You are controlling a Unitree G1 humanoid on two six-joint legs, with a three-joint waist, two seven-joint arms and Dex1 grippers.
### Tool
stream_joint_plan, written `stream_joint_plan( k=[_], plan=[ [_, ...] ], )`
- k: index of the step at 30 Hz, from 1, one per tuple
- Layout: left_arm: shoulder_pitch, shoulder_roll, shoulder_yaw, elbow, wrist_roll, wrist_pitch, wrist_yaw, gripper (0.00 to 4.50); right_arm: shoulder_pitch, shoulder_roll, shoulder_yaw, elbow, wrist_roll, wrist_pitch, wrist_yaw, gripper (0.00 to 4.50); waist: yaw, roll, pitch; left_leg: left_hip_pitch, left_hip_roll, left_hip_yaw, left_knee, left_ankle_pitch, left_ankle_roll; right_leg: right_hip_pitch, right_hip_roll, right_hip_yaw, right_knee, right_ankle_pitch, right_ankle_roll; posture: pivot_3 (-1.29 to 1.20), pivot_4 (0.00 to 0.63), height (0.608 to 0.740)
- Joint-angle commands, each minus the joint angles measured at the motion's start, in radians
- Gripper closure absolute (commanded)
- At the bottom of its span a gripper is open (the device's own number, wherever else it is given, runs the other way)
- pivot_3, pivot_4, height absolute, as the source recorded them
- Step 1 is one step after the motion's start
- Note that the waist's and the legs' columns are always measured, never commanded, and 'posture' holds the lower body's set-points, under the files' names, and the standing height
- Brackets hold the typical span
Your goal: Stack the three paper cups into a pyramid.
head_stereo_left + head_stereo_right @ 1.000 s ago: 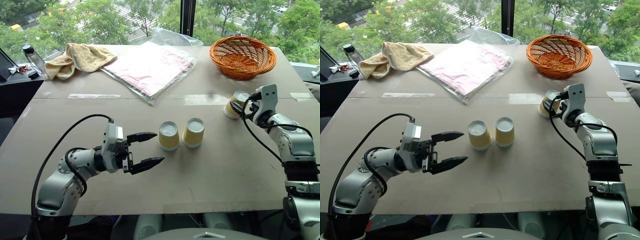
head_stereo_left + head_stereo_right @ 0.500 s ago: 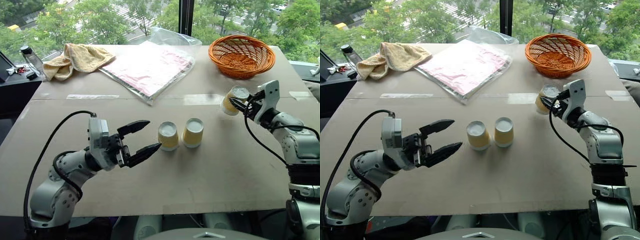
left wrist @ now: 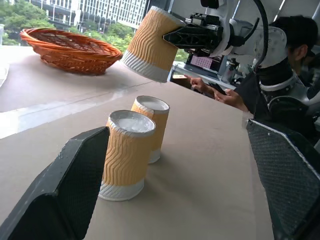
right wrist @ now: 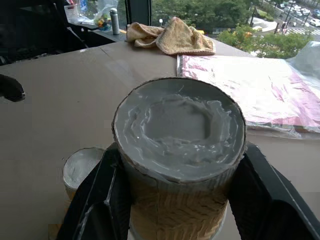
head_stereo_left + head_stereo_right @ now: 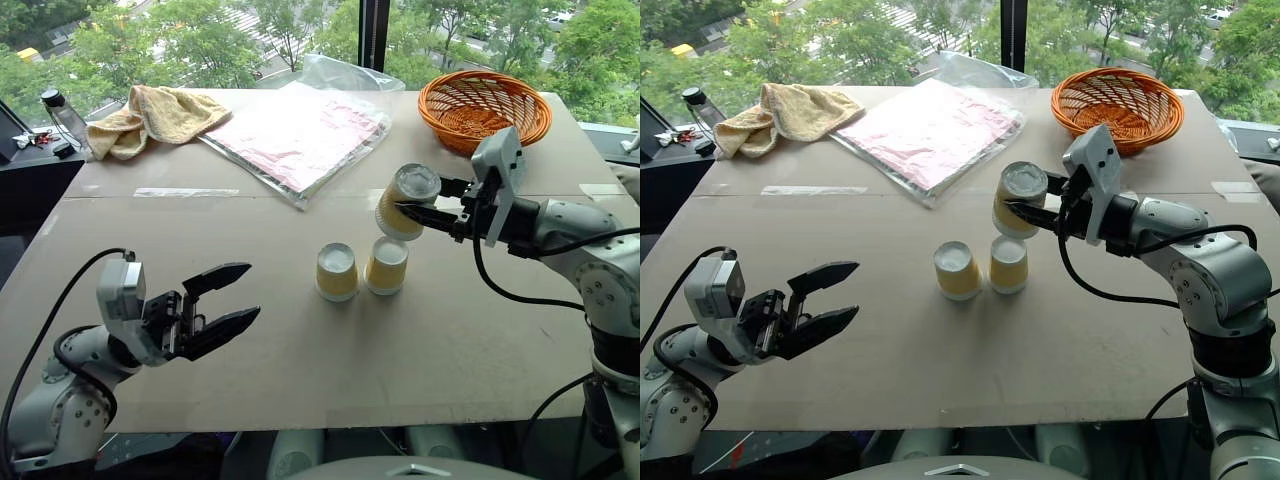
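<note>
Right gripper (image 5: 412, 212) clamps ribbed paper cup (image 5: 404, 201); left gripper (image 5: 232, 297) gapes

Silver-grey jointed arms carry looping black cables, white wrist blocks, and black two-fingered tools (image 5: 222, 305) with textured pads.

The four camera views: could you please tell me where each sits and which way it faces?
Left and right eye views: on the head, looking down over the table at both arms.
Left wrist view: along the open left claw toward two standing cups.
Right wrist view: along the right claw, over the held cup.
Shared: all show the held cup.
</note>
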Motion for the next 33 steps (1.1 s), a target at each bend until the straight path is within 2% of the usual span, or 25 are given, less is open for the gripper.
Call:
stream_joint_plan(
  k=[1, 14, 16, 20, 26, 33],
  plan=[
    [0.013, -0.003, 0.019, -0.012, 0.007, -0.022, -0.012, 0.0, -0.03, 0.018, 0.026, -0.045, 0.018, 0.034, -0.028, 2.64, 0.0, 0.0, 0.0, 0.0, 0.0, 0.0, 0.0, 0.0, 0.0, 0.0, 0.0, 0.0, 0.0, 0.0, 0.0, 0.0, 0.15, 0.74],
    [0.041, -0.023, 0.016, -0.013, 0.022, -0.033, 0.004, 0.0, -0.072, 0.072, 0.111, -0.094, 0.032, 0.12, -0.093, 2.64, -0.004, 0.0, 0.0, -0.003, 0.0, 0.0, 0.0, 0.0, 0.0, -0.004, 0.0, 0.0, 0.001, 0.0, 0.0, 0.0, 0.15, 0.74],
    [0.041, -0.024, 0.015, -0.014, 0.023, -0.034, 0.004, 0.0, -0.061, 0.078, 0.132, -0.091, 0.021, 0.121, -0.102, 1.65, -0.004, 0.0, 0.0, -0.004, 0.0, 0.0, 0.0, 0.0, 0.0, -0.005, 0.0, 0.0, 0.001, 0.0, 0.0, 0.0, 0.15, 0.74],
    [0.034, -0.025, 0.011, -0.01, 0.027, -0.033, 0.006, 0.0, -0.018, 0.062, 0.164, -0.096, -0.015, 0.094, -0.095, 0.06, -0.003, 0.0, 0.0, -0.005, 0.0, 0.0, 0.0, 0.0, 0.0, -0.006, 0.0, 0.0, 0.001, 0.0, 0.0, 0.0, 0.15, 0.74],
    [0.026, -0.036, -0.005, -0.016, 0.066, -0.041, 0.057, 0.0, 0.04, 0.03, 0.086, -0.167, -0.051, -0.074, -0.046, 0.06, -0.004, 0.0, 0.0, -0.01, 0.0, -0.001, 0.0, 0.0, 0.0, -0.01, 0.0, -0.001, 0.0, 0.002, 0.004, 0.0, 0.15, 0.74],
    [0.025, -0.052, -0.05, 0.013, 0.231, -0.081, 0.197, 0.0, 0.338, -0.119, -0.093, -0.278, -0.029, -0.225, 0.092, 0.06, 0.019, -0.001, -0.001, -0.012, 0.0, -0.002, 0.001, 0.0, 0.0, -0.01, 0.0, -0.002, -0.001, 0.002, 0.004, 0.0, 0.15, 0.74]
  ],
)
